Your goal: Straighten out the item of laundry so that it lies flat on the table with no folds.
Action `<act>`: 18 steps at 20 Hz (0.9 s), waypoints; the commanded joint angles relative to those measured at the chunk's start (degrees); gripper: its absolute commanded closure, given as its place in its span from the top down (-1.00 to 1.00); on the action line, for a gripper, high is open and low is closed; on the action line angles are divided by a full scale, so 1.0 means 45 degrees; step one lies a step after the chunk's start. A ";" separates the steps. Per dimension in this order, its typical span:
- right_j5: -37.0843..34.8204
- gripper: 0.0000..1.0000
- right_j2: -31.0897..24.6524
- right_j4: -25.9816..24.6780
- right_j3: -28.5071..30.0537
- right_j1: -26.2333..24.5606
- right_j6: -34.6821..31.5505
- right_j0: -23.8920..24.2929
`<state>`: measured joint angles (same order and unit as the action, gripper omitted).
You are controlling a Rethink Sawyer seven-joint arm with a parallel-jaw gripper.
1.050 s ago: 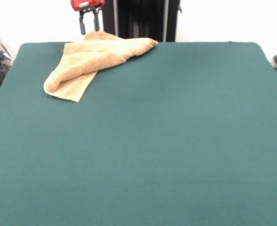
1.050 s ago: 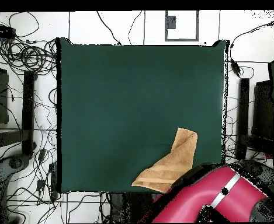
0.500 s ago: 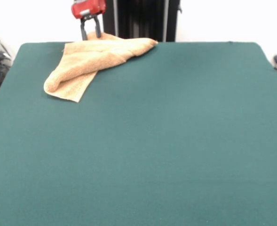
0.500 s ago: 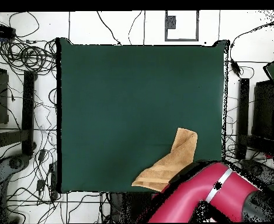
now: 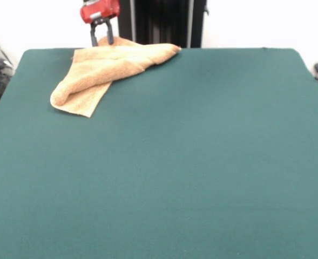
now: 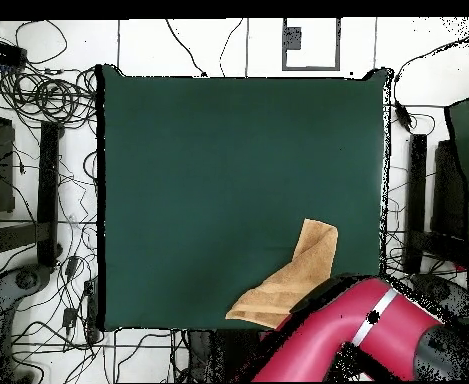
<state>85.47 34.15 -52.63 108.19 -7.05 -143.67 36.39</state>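
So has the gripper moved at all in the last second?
Yes. In the front view the gripper has shifted slightly down against the towel, which lies unchanged at the table edge.

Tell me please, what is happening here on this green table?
A red robot arm is working on a small orange-tan towel that lies crumpled and folded over itself near one corner of the dark green table. The gripper is open and hangs just above the towel's far edge, at the table's rim, not holding anything. The towel is not yet flat. The rest of the table holds nothing else.
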 commanded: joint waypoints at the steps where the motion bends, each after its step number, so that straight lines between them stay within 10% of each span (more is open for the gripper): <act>1: 0.0217 1.00 -0.1593 0.0109 -0.0526 -0.0305 0.1585 -0.0272; 18: -0.1001 1.00 -0.1861 0.0608 -0.1909 -0.0417 0.1331 -0.0875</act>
<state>85.51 34.15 -52.64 107.64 -6.88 -143.67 36.33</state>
